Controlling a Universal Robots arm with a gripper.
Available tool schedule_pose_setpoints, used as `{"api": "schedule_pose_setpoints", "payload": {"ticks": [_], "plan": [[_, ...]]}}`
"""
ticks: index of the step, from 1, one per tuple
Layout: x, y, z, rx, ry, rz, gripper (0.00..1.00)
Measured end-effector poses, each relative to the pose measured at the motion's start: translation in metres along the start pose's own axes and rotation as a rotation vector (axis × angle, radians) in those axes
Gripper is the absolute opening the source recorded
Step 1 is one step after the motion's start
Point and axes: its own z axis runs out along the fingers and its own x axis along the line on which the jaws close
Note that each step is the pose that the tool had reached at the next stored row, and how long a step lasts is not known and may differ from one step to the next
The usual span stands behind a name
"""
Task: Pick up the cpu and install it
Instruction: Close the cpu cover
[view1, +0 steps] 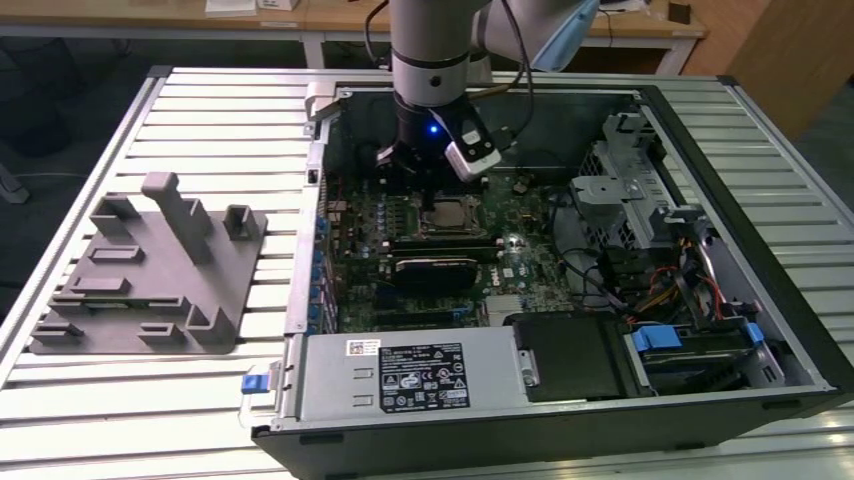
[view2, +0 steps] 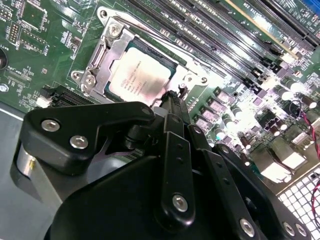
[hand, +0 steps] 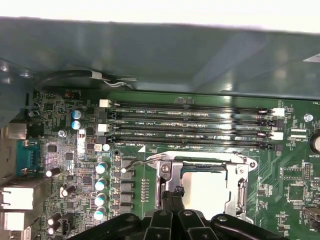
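The cpu (view2: 140, 77), a silvery square chip, lies flat inside the motherboard socket's metal frame (view2: 107, 47). It also appears in the first wrist view (hand: 207, 187) and the exterior view (view1: 450, 213). My gripper (view2: 172, 97) hangs just above the socket's edge beside the chip, its black fingers brought together with nothing between them. In the first wrist view the gripper (hand: 173, 195) points at the frame's side next to the chip. The exterior view puts the gripper (view1: 424, 165) inside the open computer case, over the socket's left edge.
A grey plastic fixture block (view1: 147, 270) stands on the slatted table (view1: 200, 110) at the exterior view's left. Around the socket are memory slots (hand: 190, 125), capacitors (hand: 101, 185) and the case wall (hand: 150, 55). The power supply (view1: 400, 375) and drive cage (view1: 627, 190) fill the rest of the case.
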Motion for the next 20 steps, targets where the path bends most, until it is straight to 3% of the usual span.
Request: {"api": "schedule_pose_setpoints", "payload": {"ticks": [4,6,11,20], "plan": [[0.0,0.0,0.0001,0.0006,-0.0196,0.001,0.11],[-0.0002,0.0001,0.0003,0.0007,-0.0251,0.002,0.11],[-0.0025,-0.0001,0.0002,0.0039,-0.0268,0.009,0.11],[-0.017,-0.0006,0.0008,0.0097,-0.0267,0.017,0.11]]}}
